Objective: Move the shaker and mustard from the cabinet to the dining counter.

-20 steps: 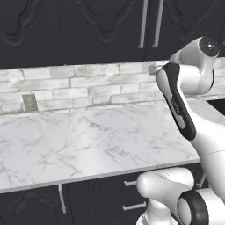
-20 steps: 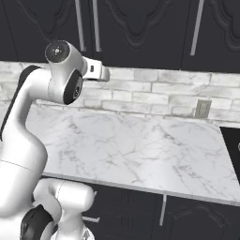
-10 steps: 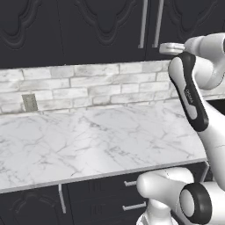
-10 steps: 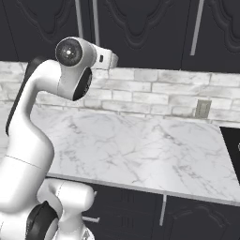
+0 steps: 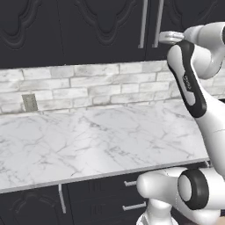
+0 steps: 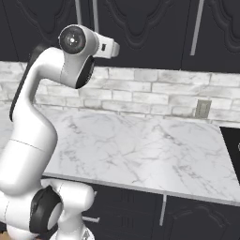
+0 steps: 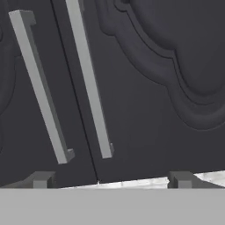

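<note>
Jaws stand wide apart on the gripper (image 7: 112,179), holding nothing, raised close before the cabinet (image 7: 149,88). Both cabinet doors are shut, and two silver bar handles (image 7: 88,79) flank the seam between them, just above the fingertips (image 7: 41,179). Below the cabinet runs a brick backsplash (image 5: 88,85) and a marble worktop (image 5: 88,145).

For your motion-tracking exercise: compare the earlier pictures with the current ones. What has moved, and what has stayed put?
The arm has risen, lifting the gripper up from backsplash level to the closed doors of the cabinet, near its two handles. The gripper is open and holds nothing. The cabinet doors, the marble worktop and the base views are unchanged.
</note>
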